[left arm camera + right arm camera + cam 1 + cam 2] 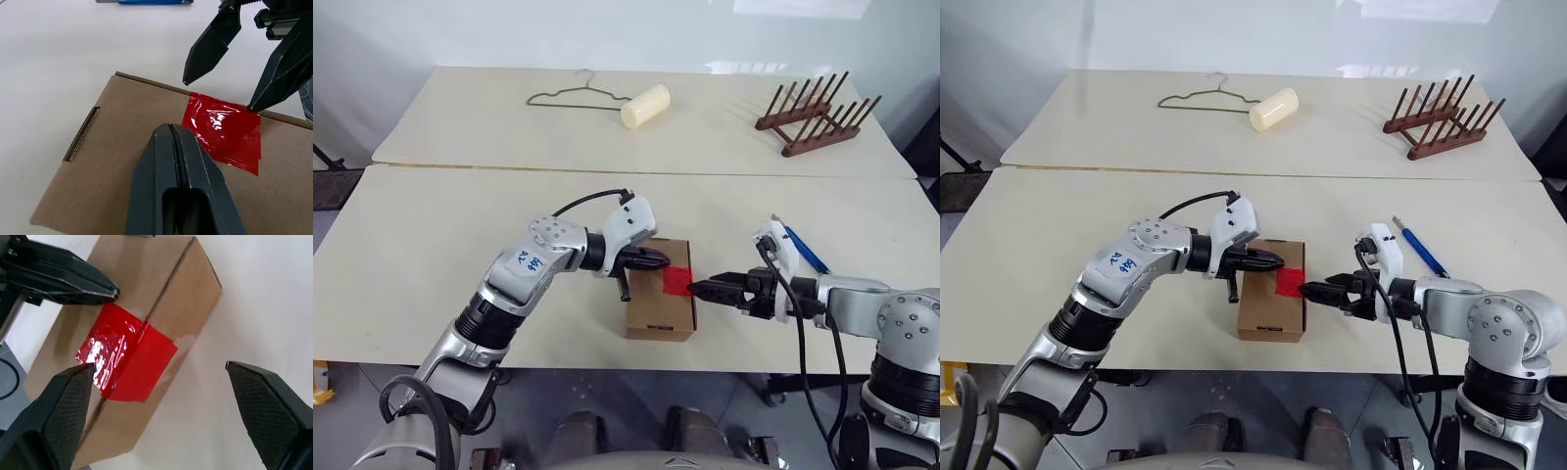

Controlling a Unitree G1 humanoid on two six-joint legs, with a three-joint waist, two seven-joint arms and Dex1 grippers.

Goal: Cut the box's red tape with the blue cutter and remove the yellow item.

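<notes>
Two pale cream counters stand end to end, the near counter (431,264) meeting the far counter (489,122) along a thin straight seam. Behind them rises a plain light grey-blue wall (509,34), with a bright patch of light at its top edge. Grey floor (636,387) shows beneath the near counter's front edge.

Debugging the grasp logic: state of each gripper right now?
Left gripper: shut, holding nothing, over the box lid near the red tape.
Right gripper: open, empty, fingers at the taped edge.
</notes>
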